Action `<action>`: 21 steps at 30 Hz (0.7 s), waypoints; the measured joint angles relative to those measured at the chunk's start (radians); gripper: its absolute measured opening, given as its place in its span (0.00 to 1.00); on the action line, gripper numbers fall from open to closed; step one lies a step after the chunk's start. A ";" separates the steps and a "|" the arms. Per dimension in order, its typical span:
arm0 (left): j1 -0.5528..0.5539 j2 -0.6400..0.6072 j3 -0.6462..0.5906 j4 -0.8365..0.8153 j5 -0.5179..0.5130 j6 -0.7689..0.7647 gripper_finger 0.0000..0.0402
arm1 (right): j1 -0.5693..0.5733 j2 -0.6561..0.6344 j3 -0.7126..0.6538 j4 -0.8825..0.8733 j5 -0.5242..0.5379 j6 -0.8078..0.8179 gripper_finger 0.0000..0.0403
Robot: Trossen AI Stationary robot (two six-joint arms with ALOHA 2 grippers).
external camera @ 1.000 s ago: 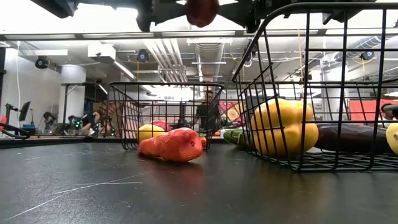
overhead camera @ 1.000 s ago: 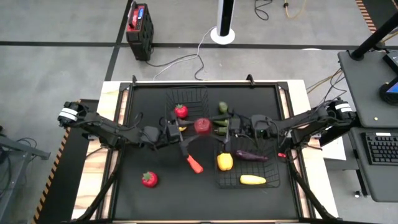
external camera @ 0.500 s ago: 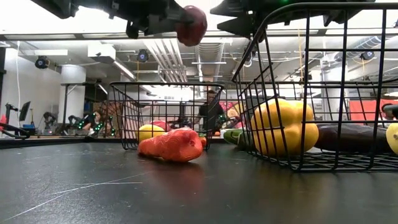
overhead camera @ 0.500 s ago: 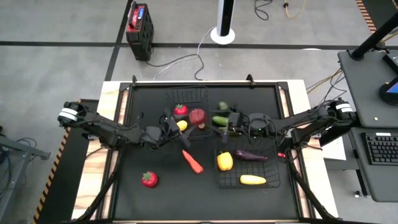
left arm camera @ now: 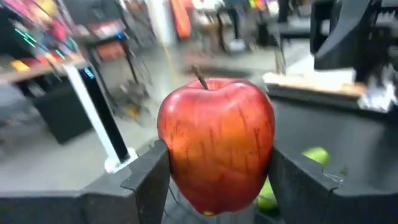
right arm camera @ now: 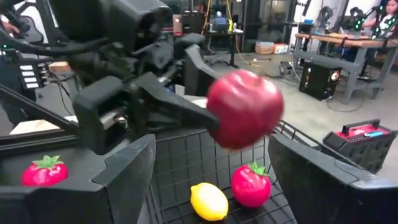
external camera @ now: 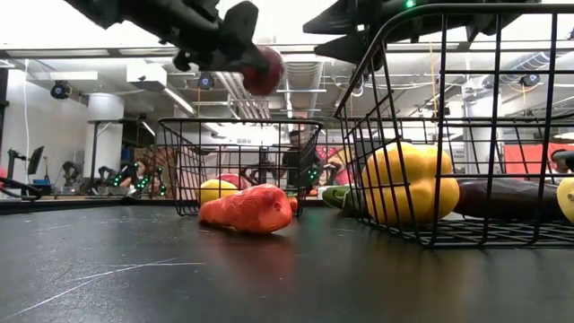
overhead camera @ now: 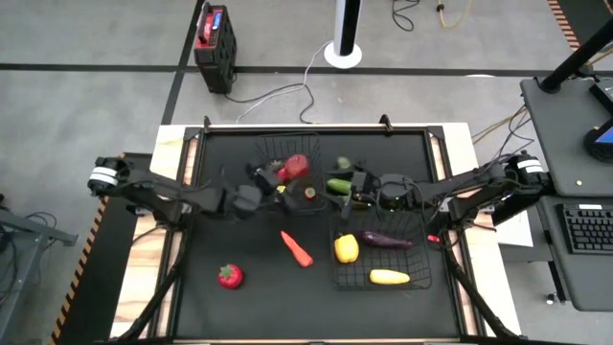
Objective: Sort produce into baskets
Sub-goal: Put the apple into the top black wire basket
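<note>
My left gripper (overhead camera: 290, 170) is shut on a red apple (overhead camera: 298, 166) above the far wire basket (overhead camera: 287, 140); the apple also shows in the low view (external camera: 261, 70). A red strawberry (right arm camera: 250, 185) and a yellow lemon (right arm camera: 209, 201) lie on that basket's floor. My right gripper (overhead camera: 352, 189) is open and empty just to the right of that basket, its fingers pointing at the apple (right arm camera: 244, 117). The near basket (overhead camera: 428, 259) holds a yellow pepper (overhead camera: 346, 248), a purple eggplant (overhead camera: 386, 240) and a yellow piece (overhead camera: 389, 277). My left gripper pinches the apple's two opposite sides (left arm camera: 171, 155) between its two fingers (left arm camera: 146, 180). The fingers come about level from the table's left. The apple sits upright, stem up, lifted clear above the far basket.
An orange carrot (overhead camera: 298, 248) and a red tomato (overhead camera: 230, 276) lie on the black mat nearer the front. Green pieces (overhead camera: 338, 185) lie between the two baskets, close under my right gripper. The mat's left half has free room.
My left gripper has carried the apple toward the table's far edge and a little left, from the middle of the mat to above the far basket, and lower. My right gripper has stayed about where it was.
</note>
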 joint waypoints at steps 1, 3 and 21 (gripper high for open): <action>0.024 0.000 0.033 -0.102 0.046 -0.044 0.54 | 0.000 0.000 0.000 -0.001 0.000 0.009 0.75; 0.075 0.000 0.116 -0.356 0.142 -0.128 0.54 | 0.000 -0.001 0.000 -0.007 0.000 0.015 0.75; 0.377 0.275 0.577 -1.075 0.666 0.420 0.54 | 0.003 -0.001 0.049 -0.160 -0.010 0.052 0.74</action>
